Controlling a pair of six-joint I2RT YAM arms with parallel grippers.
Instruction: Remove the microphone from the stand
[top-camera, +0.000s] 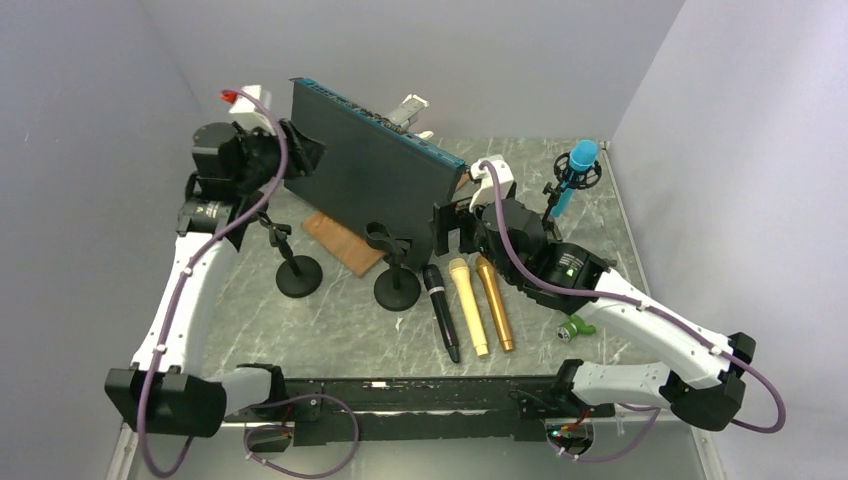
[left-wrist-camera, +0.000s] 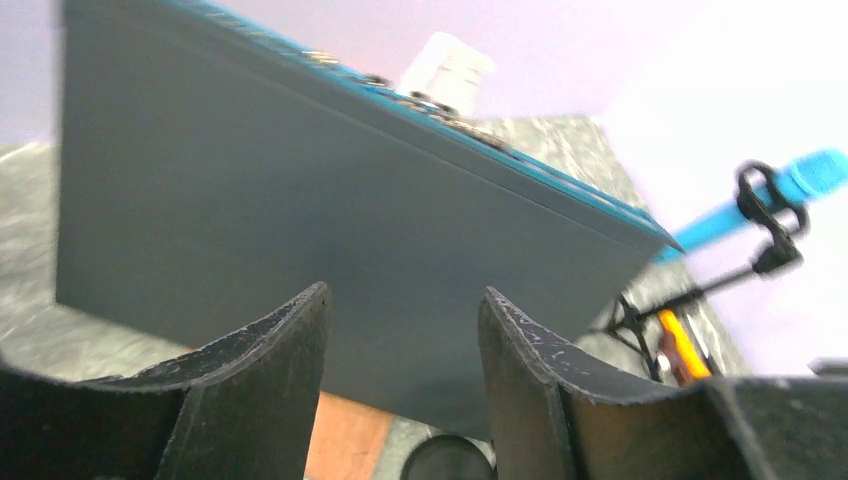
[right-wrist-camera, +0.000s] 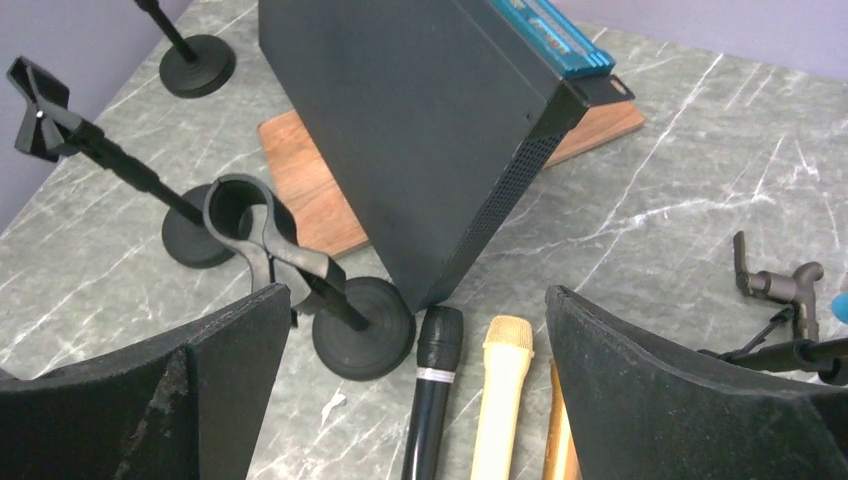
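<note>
My right pincer (right-wrist-camera: 412, 300) gapes wide, holding nothing; my left pincer (left-wrist-camera: 402, 295) is spread too. The blue microphone (top-camera: 577, 165) sits clipped in its stand (top-camera: 550, 190) by the far right corner of the table (top-camera: 335, 330) — overhead shows it whole, my right wrist perhaps a blue sliver. Bare marble lies between us.

L gripper (left-wrist-camera: 402, 292) parted, raised high, R gripper (right-wrist-camera: 415, 290) spread wide, prob. lower

Right claw (right-wrist-camera: 412, 292) above the worktop (right-wrist-camera: 680, 200): three microphones (right-wrist-camera: 500, 400) side by side just beneath it, three stands (right-wrist-camera: 350, 320) left, rack unit (right-wrist-camera: 400, 130) ahead on a board (right-wrist-camera: 300, 180), stand-held microphone (top-camera: 577, 165) right.
</note>
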